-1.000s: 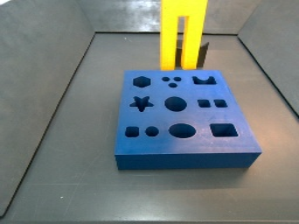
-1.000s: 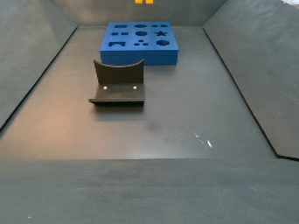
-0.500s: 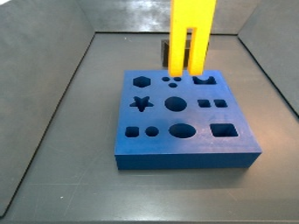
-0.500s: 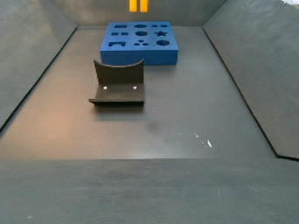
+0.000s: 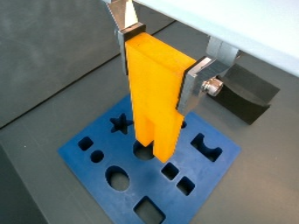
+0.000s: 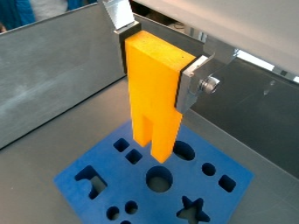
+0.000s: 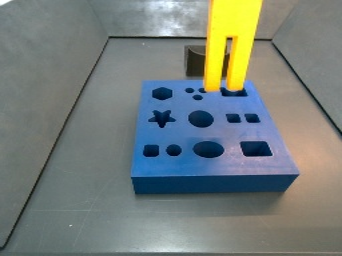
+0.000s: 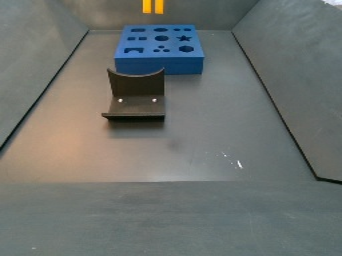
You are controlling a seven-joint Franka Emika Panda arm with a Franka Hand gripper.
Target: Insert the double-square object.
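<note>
The double-square object [image 7: 234, 45] is a tall yellow piece hanging prongs down over the far right part of the blue board [image 7: 214, 175]. My gripper [image 5: 160, 61] is shut on its solid upper end; a silver finger [image 5: 197, 83] presses each side, as in both wrist views [image 6: 158, 63]. In both wrist views the prongs [image 6: 155, 144] end above the board [image 6: 117, 188]. The pair of small square holes [image 7: 242, 119] lies nearer than the prong tips. In a side view only the prong tips [image 8: 154, 6] show above the board [image 8: 160, 60]. The gripper is out of both side views.
The board carries several other cut-outs: star [image 7: 162, 119], hexagon, circles, a larger square [image 7: 257, 150] and a notched hole [image 7: 241, 91]. The dark fixture [image 8: 135, 95] stands on the grey floor beside the board, also in a wrist view [image 5: 247, 94]. Grey walls enclose the floor.
The yellow piece has moved to the right across the board's far edge in a side view, still prongs down and held by the gripper.
</note>
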